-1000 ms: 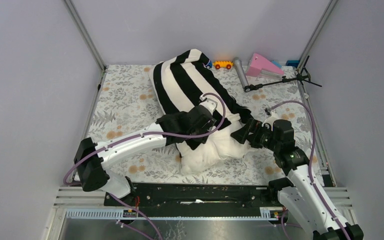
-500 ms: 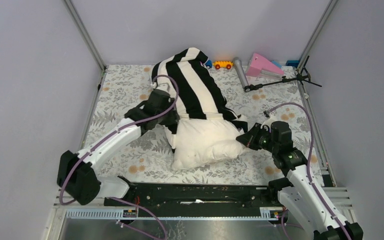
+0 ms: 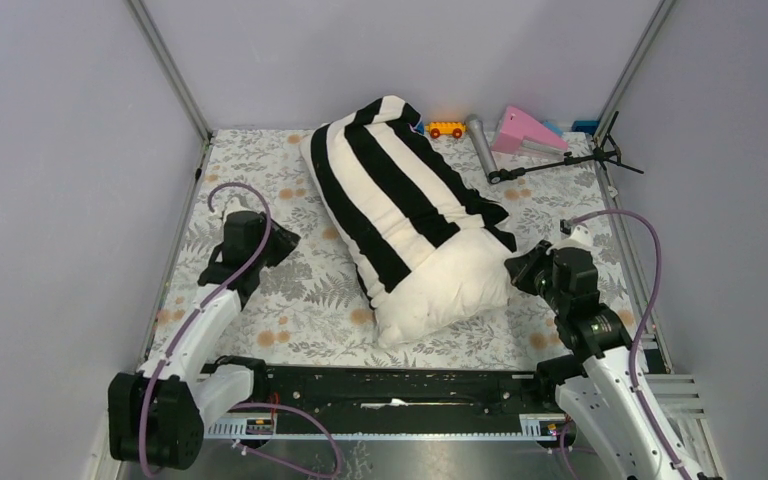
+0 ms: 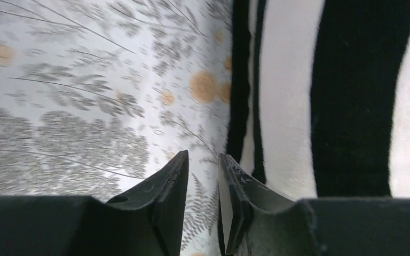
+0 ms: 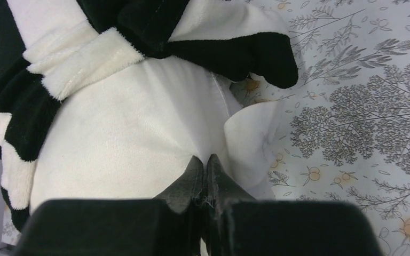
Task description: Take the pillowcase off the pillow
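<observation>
The pillow (image 3: 445,290) lies diagonally mid-table, with its cream near end bare. The black and white striped pillowcase (image 3: 390,185) covers the far part, its hem bunched near the middle. My right gripper (image 3: 513,272) is at the pillow's near right corner. In the right wrist view that gripper (image 5: 205,160) is shut on a pinch of the cream pillow (image 5: 123,138) fabric, just below the pillowcase (image 5: 80,64) hem. My left gripper (image 3: 285,240) hovers left of the pillow, apart from it. Its jaws (image 4: 203,160) stand a little apart with nothing between, and the pillowcase (image 4: 352,96) edge is to the right.
A floral mat (image 3: 260,190) covers the table. Along the back edge lie an orange toy car (image 3: 447,129), a grey cylinder (image 3: 480,145), a pink wedge (image 3: 525,130) and a black stand (image 3: 560,162). Metal frame posts and grey walls close in both sides.
My left arm has left the pillowcase hem and swung back to the left, off the pillow. My right gripper has shut on the pillow's corner. The pillow has shifted right.
</observation>
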